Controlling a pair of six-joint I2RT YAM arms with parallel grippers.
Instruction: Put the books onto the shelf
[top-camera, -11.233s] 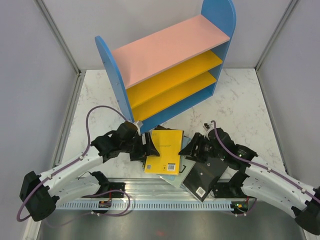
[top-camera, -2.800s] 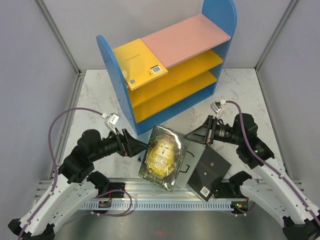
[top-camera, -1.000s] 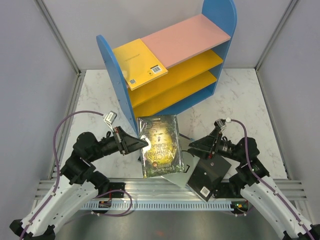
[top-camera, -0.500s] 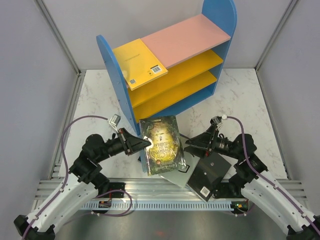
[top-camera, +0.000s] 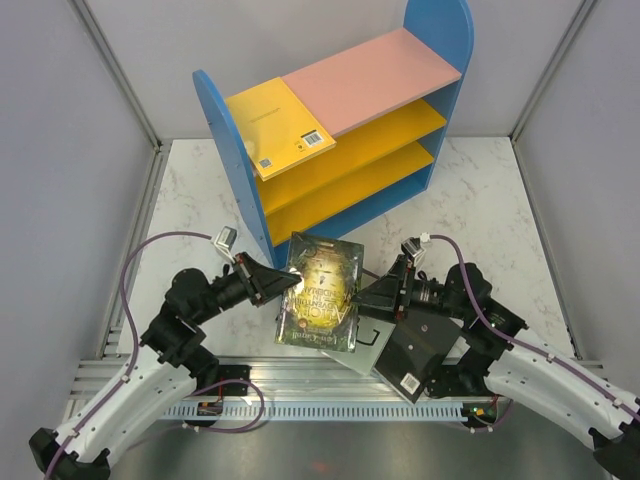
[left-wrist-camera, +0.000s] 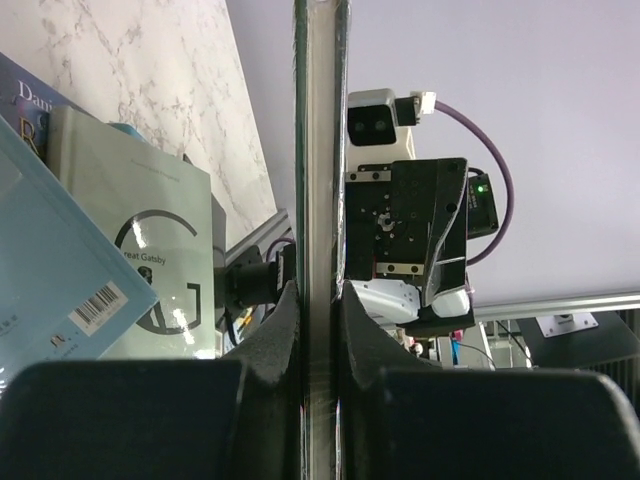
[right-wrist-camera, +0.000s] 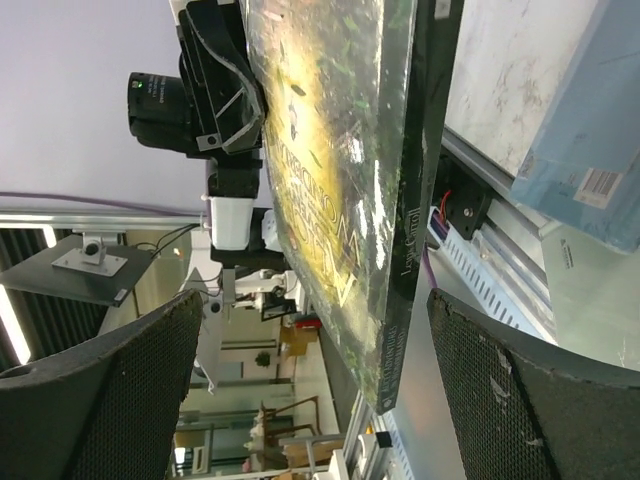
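Your left claw (top-camera: 288, 288) clamps the green book (top-camera: 322, 297) by one edge, holding it tilted up so your wide-apart right claw (top-camera: 370, 297) can straddle the other.

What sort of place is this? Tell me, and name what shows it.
Probably a robotics lab test cell: a left arm and a right arm are mounted on an aluminium rail, and grey partition walls close in a small marble-look table.
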